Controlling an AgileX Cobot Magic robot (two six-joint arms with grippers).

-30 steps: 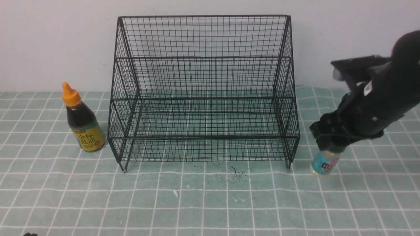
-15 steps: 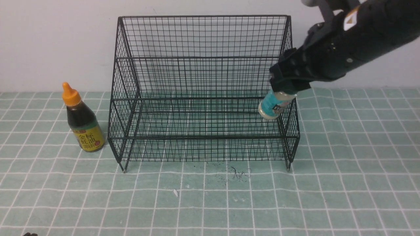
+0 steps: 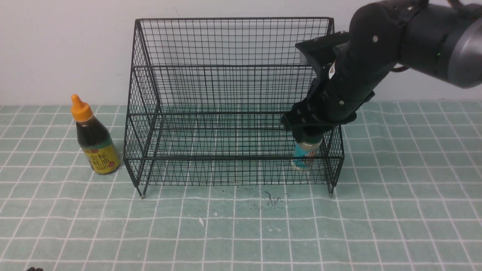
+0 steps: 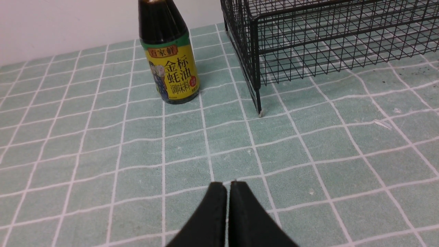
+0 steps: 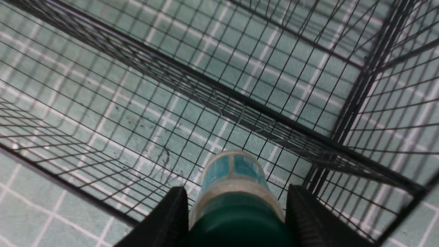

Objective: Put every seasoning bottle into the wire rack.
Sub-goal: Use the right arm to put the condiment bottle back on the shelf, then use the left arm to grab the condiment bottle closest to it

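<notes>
The wire rack (image 3: 233, 158) stands on the surface (image 3: 241, 233) at centre, its back toward the far wall. The sauce bottle (image 3: 96, 143) stands upright on the surface just left of the rack, outside it, beside the rack's near left leg. The shaker jar (image 3: 304, 157) is inside the rack, at the right end of the nearest, lowest tier, behind the near rail and between the right jaws. The right arm (image 3: 376, 56) enters from above right. The left jaws sit low at the near left, well apart from the sauce bottle.
</notes>
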